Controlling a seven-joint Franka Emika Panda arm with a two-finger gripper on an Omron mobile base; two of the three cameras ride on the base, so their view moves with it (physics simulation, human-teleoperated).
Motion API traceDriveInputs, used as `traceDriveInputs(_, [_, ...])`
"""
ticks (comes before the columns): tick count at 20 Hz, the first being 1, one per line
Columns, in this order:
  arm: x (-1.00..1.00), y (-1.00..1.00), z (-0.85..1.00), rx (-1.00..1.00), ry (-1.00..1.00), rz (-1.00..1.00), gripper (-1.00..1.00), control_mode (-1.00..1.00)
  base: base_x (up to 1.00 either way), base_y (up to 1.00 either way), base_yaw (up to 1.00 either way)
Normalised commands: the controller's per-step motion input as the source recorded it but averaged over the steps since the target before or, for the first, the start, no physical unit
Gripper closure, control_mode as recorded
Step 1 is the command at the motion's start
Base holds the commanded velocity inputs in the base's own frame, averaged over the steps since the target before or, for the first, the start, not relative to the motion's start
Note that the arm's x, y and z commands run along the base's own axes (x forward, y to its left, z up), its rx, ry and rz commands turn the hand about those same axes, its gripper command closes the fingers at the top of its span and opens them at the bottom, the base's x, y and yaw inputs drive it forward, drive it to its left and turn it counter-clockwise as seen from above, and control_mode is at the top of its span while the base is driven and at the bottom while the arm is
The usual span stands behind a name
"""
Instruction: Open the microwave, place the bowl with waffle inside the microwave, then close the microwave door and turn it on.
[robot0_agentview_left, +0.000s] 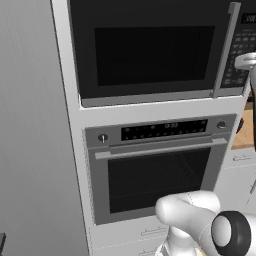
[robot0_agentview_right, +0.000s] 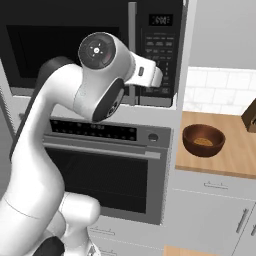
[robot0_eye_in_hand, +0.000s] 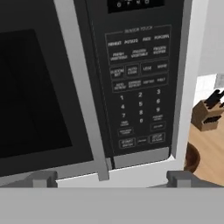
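So the wide black-fronted built-in microwave sits shut in the tall cabinet, its large dark-windowed door flush with the frame and the vertical silver handle running down the door's right edge, just left of the dark keypad strip. I've got the hand up at that height, facing the seam between handle and keypad, which I judge is where I need it to hook the handle and pull. In the hand view the two-finger gripper has its tips set wide apart, one low under the door's corner, the other under the cabinet edge, and nothing sits between them.

Off to the right, the deep reddish-brown wooden-looking bowl rests on the light wooden counter, well apart from the arm, with the small golden-tan waffle lying inside it. That spot keeps it clear of the door's swing, I reckon. A wooden knife block stands further back on the same counter.

Below the microwave is the silver-trimmed oven with its horizontal bar handle, which I leave alone.
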Motion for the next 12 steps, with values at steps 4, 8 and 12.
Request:
traceDriveInputs(4, [0.05, 0.28, 0.0, 0.02, 0.0, 0.01, -1.0, -1.0, 0.0, 0.0, 0.0])
traceDriveInputs(8, [0.46, 0.31, 0.0, 0.0, 0.02, 0.02, -1.0, -1.0, 0.0, 0.0, 0.0])
traceDriveInputs(12, [0.64, 0.11, 0.0, 0.0, 0.0, 0.02, -1.0, -1.0, 0.0, 0.0, 0.0])
